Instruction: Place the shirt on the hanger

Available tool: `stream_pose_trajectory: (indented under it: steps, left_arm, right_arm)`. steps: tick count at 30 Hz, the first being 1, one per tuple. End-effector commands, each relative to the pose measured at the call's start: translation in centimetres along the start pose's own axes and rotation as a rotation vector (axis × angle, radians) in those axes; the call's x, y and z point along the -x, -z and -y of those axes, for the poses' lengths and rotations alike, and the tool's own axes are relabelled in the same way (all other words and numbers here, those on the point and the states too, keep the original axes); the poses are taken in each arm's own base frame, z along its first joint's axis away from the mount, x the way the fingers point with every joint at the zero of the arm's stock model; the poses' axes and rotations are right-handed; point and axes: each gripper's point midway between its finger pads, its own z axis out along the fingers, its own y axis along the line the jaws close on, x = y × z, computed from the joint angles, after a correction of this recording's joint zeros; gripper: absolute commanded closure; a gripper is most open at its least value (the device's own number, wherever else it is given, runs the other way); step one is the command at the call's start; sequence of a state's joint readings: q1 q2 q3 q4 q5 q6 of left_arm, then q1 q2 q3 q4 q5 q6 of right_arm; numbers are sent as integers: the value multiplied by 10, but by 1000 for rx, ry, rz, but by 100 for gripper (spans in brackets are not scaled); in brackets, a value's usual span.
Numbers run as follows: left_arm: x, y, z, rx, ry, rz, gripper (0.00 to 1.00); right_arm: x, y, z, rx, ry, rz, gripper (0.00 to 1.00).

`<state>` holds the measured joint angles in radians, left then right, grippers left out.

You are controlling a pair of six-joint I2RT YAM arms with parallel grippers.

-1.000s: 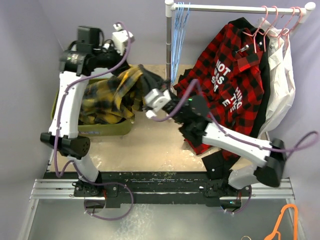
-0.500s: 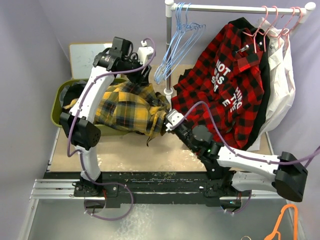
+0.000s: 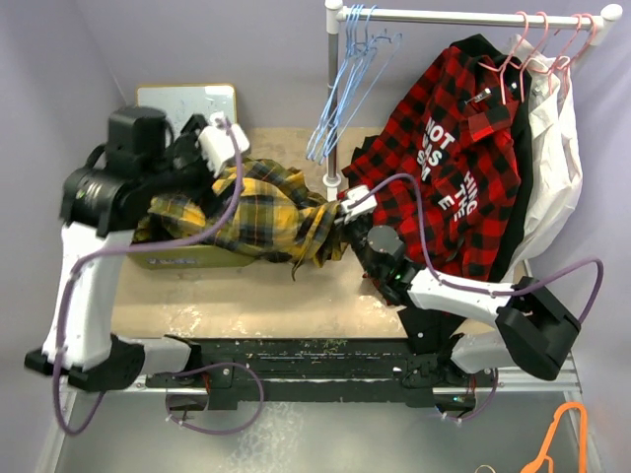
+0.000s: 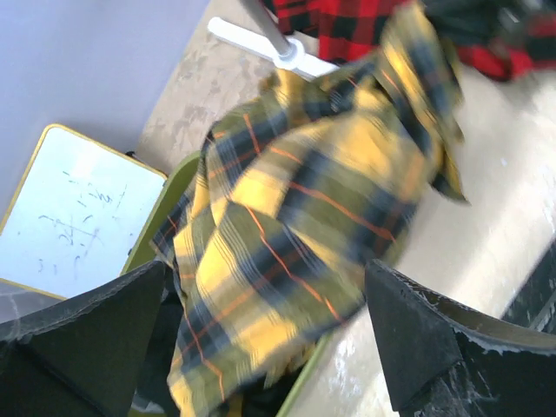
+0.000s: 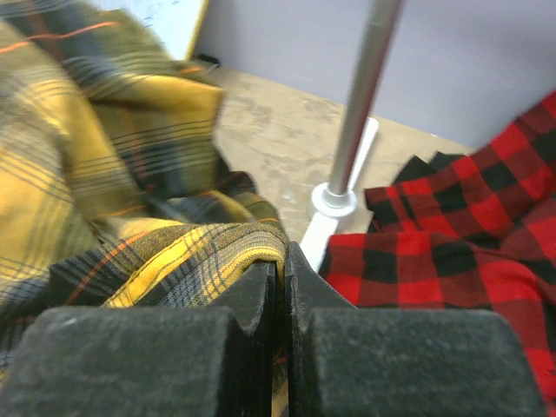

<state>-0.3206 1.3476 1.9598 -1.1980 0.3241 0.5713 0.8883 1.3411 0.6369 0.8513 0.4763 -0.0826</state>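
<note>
The shirt (image 3: 261, 212) lies heaped half out of the green bin (image 3: 197, 258), one fold pinched in the closed right claw (image 5: 282, 261) near the rack pole (image 3: 333, 89). The left claw (image 4: 265, 295) hangs spread apart above it. Limp, light flannel will likely sag, so the collar seems the best hold.

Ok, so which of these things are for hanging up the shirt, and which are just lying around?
For the job:
- yellow plaid shirt, pinched in the right fingers
- blue hangers on the rail

Just lying about:
- red checked shirt
- white garment
- pink hangers
- whiteboard
- green bin
- orange hanger
</note>
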Motion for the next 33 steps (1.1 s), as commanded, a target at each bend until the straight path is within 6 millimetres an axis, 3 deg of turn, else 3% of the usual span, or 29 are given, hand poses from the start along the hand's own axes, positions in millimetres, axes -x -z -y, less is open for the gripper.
stream_pose_trajectory:
  steps: [1,4,7,10,14,19,21,24,26,33]
  left_arm:
    - [-40,20,51,-220,-154,-100,1]
    - [-80,11,56,-237,-172,-240,1]
    - [-103,-9,48,-154,-239,-268,1]
    - [-119,-28,46,-122,-285,-288,0]
    - [-136,-50,65,-196,-304,-316,2]
    - [-146,-65,71,-201,-338,-347,12]
    - [-148,-69,68,-177,-345,-347,31]
    - [-141,-72,63,-140,-330,-324,81]
    - [-132,-68,60,-128,-320,-309,100]
    - [-62,-25,40,-81,-299,-180,100]
  right_arm:
    - [30,-14,19,-56,-171,74,100]
    - [28,-15,22,-74,-165,58,100]
    - [23,-14,22,-80,-177,38,100]
    - [21,-13,20,-71,-193,29,100]
    - [20,-11,21,-77,-198,21,100]
    - [17,-9,24,-89,-196,11,100]
    - [17,-8,25,-92,-200,9,100]
    - [21,-4,26,-86,-208,20,100]
    - [29,-2,26,-71,-208,36,100]
    - [93,6,19,43,-170,120,100]
